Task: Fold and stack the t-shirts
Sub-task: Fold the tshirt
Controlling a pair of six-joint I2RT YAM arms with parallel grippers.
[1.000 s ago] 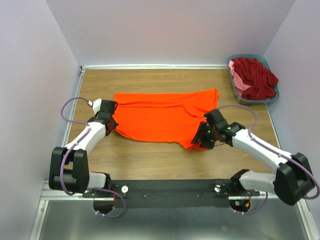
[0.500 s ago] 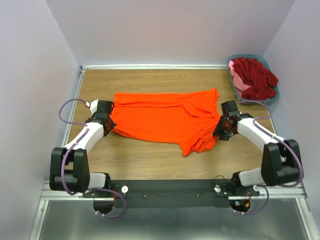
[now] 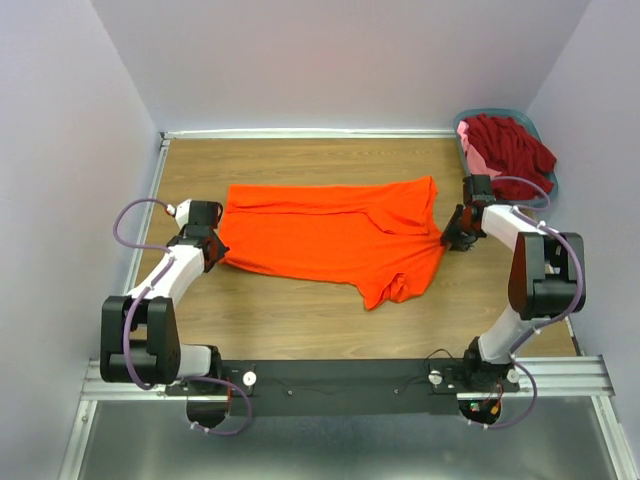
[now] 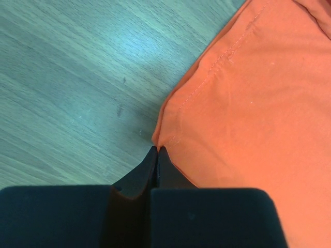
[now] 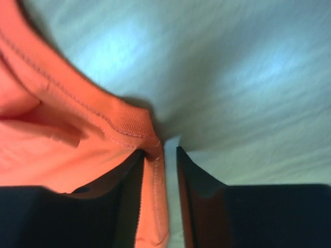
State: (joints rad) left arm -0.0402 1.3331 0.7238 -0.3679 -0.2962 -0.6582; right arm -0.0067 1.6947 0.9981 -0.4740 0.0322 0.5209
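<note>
The orange t-shirt (image 3: pixel 330 235) lies spread across the middle of the wooden table, its front right part rumpled. My left gripper (image 3: pixel 212 244) is shut on the shirt's left front corner; in the left wrist view the closed tips (image 4: pixel 156 150) pinch the hemmed corner of the shirt (image 4: pixel 248 93). My right gripper (image 3: pixel 456 236) is at the shirt's right edge. In the right wrist view its jaws (image 5: pixel 159 150) stand apart, with the orange hem (image 5: pixel 155 206) lying between them against the left finger. A dark red t-shirt (image 3: pixel 510 150) and a pink one (image 3: pixel 468 150) are piled in the basket.
The grey-blue plastic basket (image 3: pixel 548 192) stands at the back right corner, close behind my right arm. Purple walls enclose the table on three sides. Bare wood (image 3: pixel 290 310) shows in front of the shirt and behind it.
My right gripper has swung from the shirt's front right corner back and right to its right edge. My left gripper has shifted slightly left with the corner.
</note>
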